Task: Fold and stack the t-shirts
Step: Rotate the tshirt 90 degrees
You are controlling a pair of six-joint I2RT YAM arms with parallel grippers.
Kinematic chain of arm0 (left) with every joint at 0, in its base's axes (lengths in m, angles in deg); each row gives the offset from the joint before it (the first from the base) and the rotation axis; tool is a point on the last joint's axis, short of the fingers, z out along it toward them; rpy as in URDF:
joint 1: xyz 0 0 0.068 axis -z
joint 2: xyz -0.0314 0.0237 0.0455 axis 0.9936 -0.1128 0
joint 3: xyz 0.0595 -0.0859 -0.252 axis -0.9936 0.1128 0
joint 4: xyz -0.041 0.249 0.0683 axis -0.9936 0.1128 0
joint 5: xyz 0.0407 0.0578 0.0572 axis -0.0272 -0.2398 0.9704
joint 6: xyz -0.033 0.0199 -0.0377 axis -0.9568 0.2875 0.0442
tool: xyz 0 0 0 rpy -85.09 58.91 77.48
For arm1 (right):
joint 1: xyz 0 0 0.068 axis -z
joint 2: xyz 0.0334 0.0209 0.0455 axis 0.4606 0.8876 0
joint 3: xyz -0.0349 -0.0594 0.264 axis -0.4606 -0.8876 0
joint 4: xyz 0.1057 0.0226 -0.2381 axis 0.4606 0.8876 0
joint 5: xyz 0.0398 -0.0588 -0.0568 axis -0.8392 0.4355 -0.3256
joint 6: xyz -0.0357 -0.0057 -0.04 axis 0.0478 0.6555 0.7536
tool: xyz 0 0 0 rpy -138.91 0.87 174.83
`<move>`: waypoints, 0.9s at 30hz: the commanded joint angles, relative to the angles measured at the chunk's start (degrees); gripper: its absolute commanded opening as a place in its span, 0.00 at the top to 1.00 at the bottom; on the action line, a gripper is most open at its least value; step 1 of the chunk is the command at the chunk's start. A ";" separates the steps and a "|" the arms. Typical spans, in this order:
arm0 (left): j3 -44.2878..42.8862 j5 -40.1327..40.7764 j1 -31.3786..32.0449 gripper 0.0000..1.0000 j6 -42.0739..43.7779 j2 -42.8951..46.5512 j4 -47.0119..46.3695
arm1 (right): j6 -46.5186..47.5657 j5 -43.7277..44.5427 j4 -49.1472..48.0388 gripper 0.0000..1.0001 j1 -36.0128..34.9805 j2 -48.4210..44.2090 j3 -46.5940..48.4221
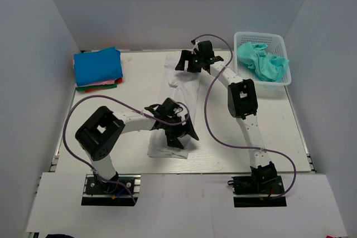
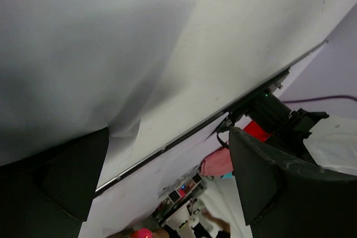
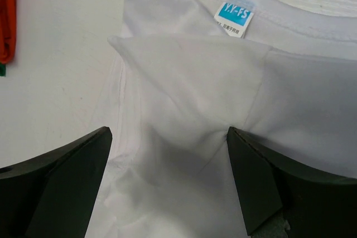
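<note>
Checking the near end first: what is the left gripper (image 1: pixel 183 136) doing at 6 o'clock? (Onlooker 1)

It sits low over the near hem of the white t-shirt (image 1: pixel 181 87) with its jaws spread wide and nothing held. Contact cannot be judged. Its wrist view shows white cloth, the table edge and part of the room beyond the open fingers (image 2: pixel 72 176). Hazard 1: a shallow closure would likely pinch the top layer alone, and the lengthwise fold would peel open on lifting. (Onlooker 2)

And the shirt itself? (Onlooker 1)

It lies at the centre of the table (image 1: pixel 251 132) as a long strip running 6 to 12 o'clock, with its sides folded in. Hazard 2: the purple cable (image 1: pixel 205 107) of the right arm loops just beside the strip at 3 o'clock. A sweeping move could drag the cloth. (Onlooker 2)

The far end? (Onlooker 1)

The right gripper (image 1: pixel 187 62) is at 12 o'clock over the collar, likewise released and empty. Its camera shows the neck label (image 3: pixel 233 16) and a loose diagonal flap (image 3: pixel 189 82) between the fingers. Hazard 3: gripping the flap alone would undo it. Hazard 4: an unequal lift by the two arms would skew the strip. (Onlooker 2)

Beyond that? (Onlooker 1)

At 10 o'clock stands the folded stack (image 1: pixel 97 66), bright blue on top with pink, green and red beneath. Hazard 5: a careless placement could shove it askew. At 2 o'clock the basket (image 1: pixel 268 36) holds a crumpled teal t-shirt (image 1: pixel 261 62), not yet folded. (Onlooker 2)
</note>
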 commanded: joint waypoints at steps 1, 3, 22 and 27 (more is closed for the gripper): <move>-0.40 2.38 4.42 0.00 -0.11 -4.61 -0.56 | -4.39 -3.04 -1.77 0.10 0.20 3.97 0.31; -2.86 1.75 6.09 0.00 0.50 -6.72 0.04 | -4.49 -3.38 -4.58 0.10 0.37 4.23 0.31; -14.03 27.71 11.29 0.00 8.78 21.79 34.66 | 6.23 3.87 7.71 0.10 1.34 -21.31 -5.39; -11.50 37.52 9.27 0.00 2.01 27.29 46.81 | 4.29 19.34 8.60 0.10 -0.06 -37.75 -28.13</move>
